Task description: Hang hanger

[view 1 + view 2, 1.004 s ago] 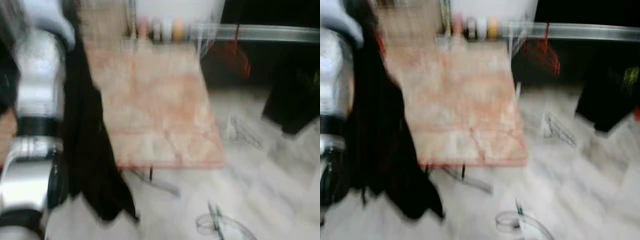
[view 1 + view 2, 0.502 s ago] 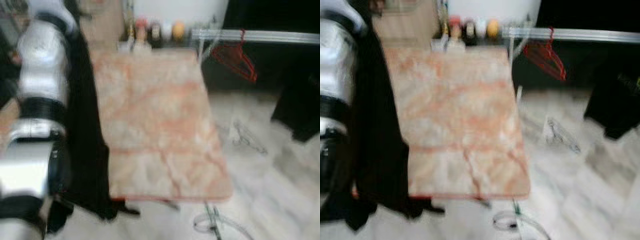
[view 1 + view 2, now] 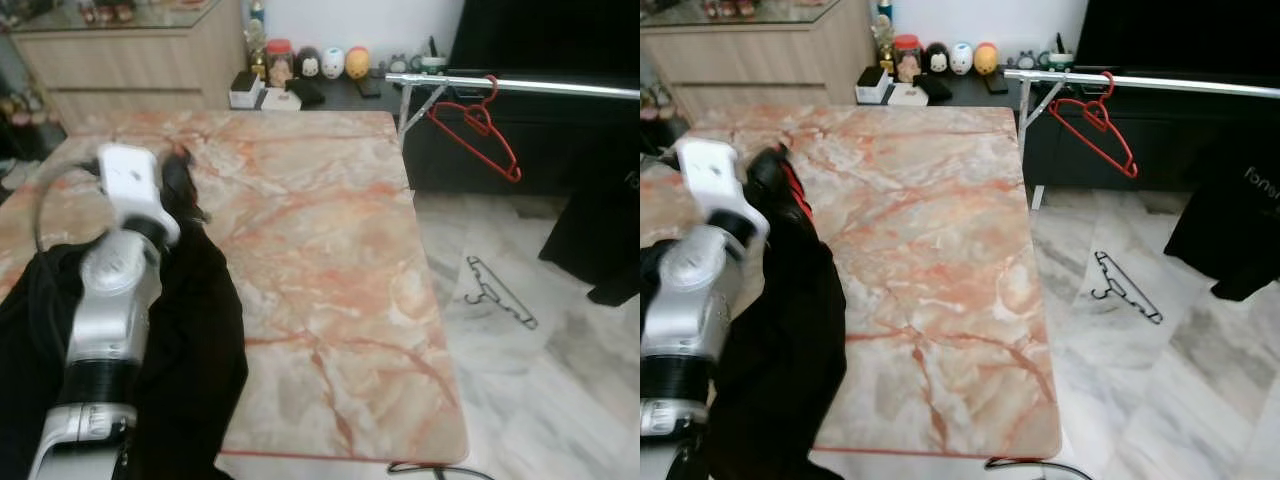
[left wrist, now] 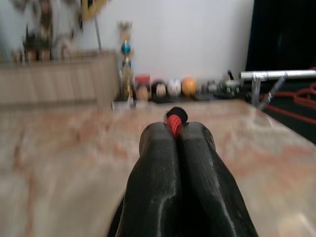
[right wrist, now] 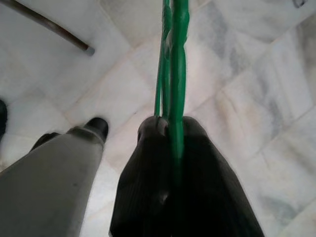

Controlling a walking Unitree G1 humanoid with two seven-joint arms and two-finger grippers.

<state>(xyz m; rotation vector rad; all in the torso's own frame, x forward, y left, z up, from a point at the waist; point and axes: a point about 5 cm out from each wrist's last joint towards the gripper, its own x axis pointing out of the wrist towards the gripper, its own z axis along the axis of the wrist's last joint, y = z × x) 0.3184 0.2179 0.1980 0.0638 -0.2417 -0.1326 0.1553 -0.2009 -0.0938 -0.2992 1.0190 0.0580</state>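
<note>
Black garment (image 4: 173, 123) — pinched in left gripper (image 4: 176, 132) over table (image 3: 330, 230).

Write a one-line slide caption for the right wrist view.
Right hand shut on a green hanger, held over the pale marble floor.

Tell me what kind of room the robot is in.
Probably a home living room used for sorting laundry: a marble table, a wooden sideboard and a low shelf of figurines at the back, plus a clothes rail with a red hanger.
</note>
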